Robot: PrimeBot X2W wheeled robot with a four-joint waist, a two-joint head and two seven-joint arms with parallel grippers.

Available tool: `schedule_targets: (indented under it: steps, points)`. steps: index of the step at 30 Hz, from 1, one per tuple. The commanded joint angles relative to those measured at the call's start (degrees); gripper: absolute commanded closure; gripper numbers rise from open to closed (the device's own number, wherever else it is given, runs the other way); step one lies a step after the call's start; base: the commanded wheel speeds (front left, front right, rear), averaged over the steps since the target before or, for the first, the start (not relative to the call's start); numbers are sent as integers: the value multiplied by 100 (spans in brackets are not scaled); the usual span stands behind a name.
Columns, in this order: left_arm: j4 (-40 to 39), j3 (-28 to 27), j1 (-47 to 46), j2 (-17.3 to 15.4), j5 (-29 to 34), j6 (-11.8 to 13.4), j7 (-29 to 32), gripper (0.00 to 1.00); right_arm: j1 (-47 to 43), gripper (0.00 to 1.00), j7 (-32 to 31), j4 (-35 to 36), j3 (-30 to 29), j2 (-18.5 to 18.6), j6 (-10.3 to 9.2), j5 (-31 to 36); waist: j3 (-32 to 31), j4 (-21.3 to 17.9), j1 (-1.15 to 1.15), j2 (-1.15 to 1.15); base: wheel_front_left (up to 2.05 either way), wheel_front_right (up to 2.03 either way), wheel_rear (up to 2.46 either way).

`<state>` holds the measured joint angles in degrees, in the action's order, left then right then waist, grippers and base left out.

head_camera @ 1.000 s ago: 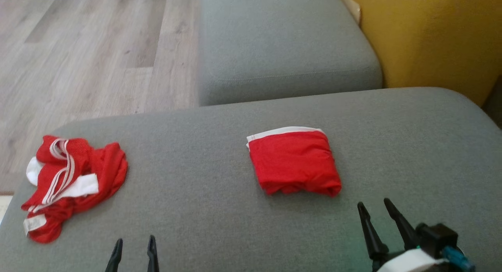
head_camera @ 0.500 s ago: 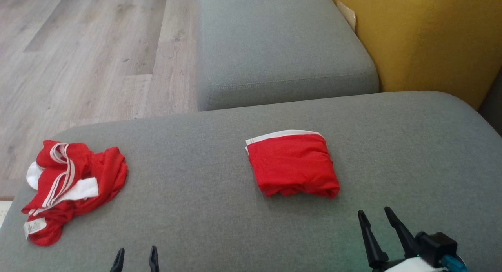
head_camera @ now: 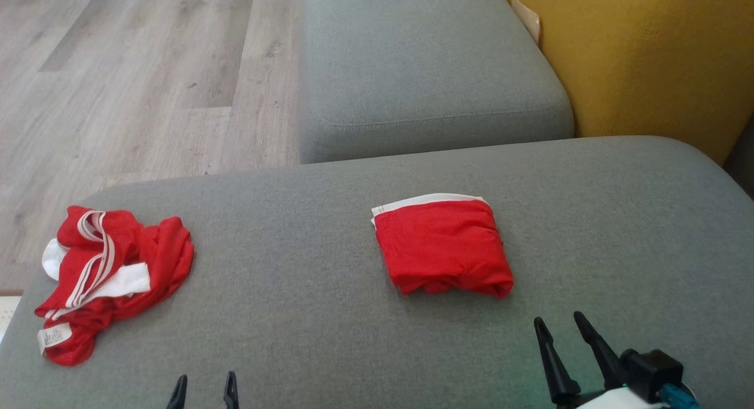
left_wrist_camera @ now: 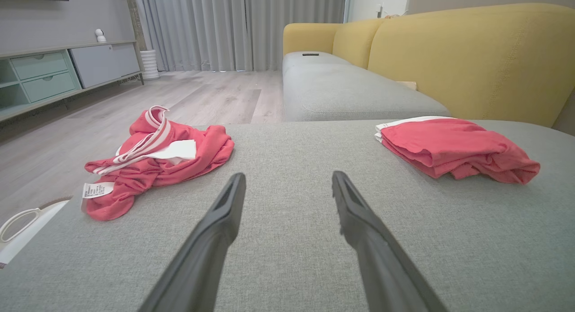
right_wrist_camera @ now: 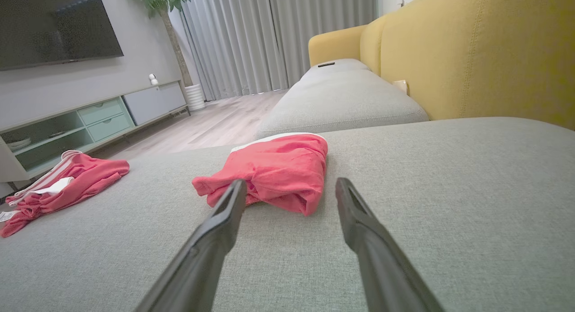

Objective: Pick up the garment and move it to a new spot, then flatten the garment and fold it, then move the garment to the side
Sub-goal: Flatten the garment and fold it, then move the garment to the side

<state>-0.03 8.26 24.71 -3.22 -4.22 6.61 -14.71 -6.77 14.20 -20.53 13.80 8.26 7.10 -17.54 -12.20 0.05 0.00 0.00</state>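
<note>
A red garment with a white band lies folded in a compact square (head_camera: pixel 443 250) near the middle of the grey cushion (head_camera: pixel 306 279); it also shows in the left wrist view (left_wrist_camera: pixel 453 145) and the right wrist view (right_wrist_camera: pixel 274 170). A second red garment with white stripes lies crumpled (head_camera: pixel 106 279) at the cushion's left end (left_wrist_camera: pixel 157 163) (right_wrist_camera: pixel 58 181). My left gripper (head_camera: pixel 204 382) is open low at the front edge, empty (left_wrist_camera: pixel 287 179). My right gripper (head_camera: pixel 556 326) is open just short of the folded garment's near right corner, empty (right_wrist_camera: pixel 289 186).
A second grey seat cushion (head_camera: pixel 424 73) extends beyond the near one, with the yellow sofa back (head_camera: pixel 648 55) to its right. Wooden floor (head_camera: pixel 129 85) lies left of the cushions. A low cabinet (left_wrist_camera: pixel 49 73) and curtains (left_wrist_camera: pixel 242 28) stand across the room.
The head camera has tilted slightly, shifting the whole picture. Both grippers sit a little lower in view, still open. Neither garment has moved.
</note>
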Motion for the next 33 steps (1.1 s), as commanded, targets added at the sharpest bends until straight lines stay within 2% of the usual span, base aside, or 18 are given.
schedule_targets:
  steps: [1,14,23,28,33]
  points:
    - [-168,-207,-271,35,-13,-3,-29,0,181,0,80,200,109,34,39,44,15,4,0,0,0,0,0]
    - [-96,-236,-449,35,56,-71,-29,0,210,0,80,125,5,-56,39,92,143,116,0,0,0,0,0]
    - [-44,85,-703,35,45,-80,-29,0,805,0,80,-49,-299,28,39,71,583,483,0,0,0,0,0]
    - [40,370,-908,35,180,-139,-29,0,1527,0,-32,-776,-496,194,39,-425,849,730,0,0,0,0,0]
    - [73,539,-1106,35,172,-111,-29,0,2393,0,-906,-1531,-454,496,39,-1211,1069,911,0,0,0,0,0]
